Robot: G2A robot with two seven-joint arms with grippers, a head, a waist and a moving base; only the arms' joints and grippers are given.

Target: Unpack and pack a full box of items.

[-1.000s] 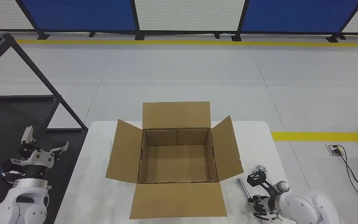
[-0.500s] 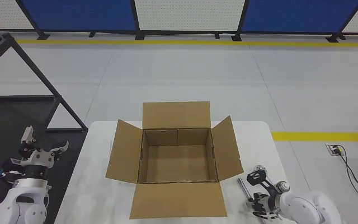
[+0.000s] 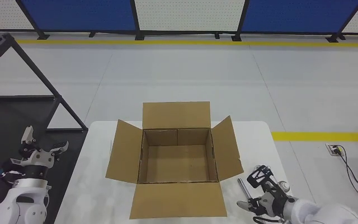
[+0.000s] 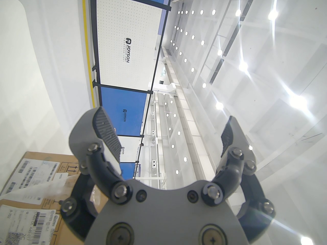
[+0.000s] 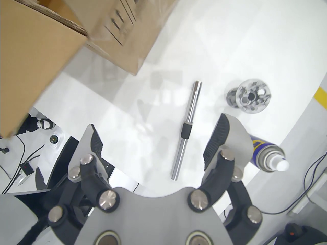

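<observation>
An open cardboard box (image 3: 178, 162) stands mid-table with all flaps spread and a bare floor inside. Off its right side lie a metal rod (image 5: 186, 131), a metal spool (image 5: 249, 95) and a spray can (image 5: 268, 155). My right gripper (image 5: 158, 126) hangs open just above the rod, holding nothing; in the top view this gripper (image 3: 253, 193) is at the table's front right corner. My left gripper (image 3: 45, 143) stands open and empty beyond the table's left edge, pointing upward (image 4: 165, 115).
The box's right flap (image 5: 51, 39) juts out close to the rod. The white table (image 3: 95, 190) has bare surface left of the box. A black frame (image 3: 33, 73) stands on the floor at far left. Cables (image 5: 306, 195) lie below the table's edge.
My right gripper has lifted and opened and now sits over the rod. The left arm and the box have not moved.
</observation>
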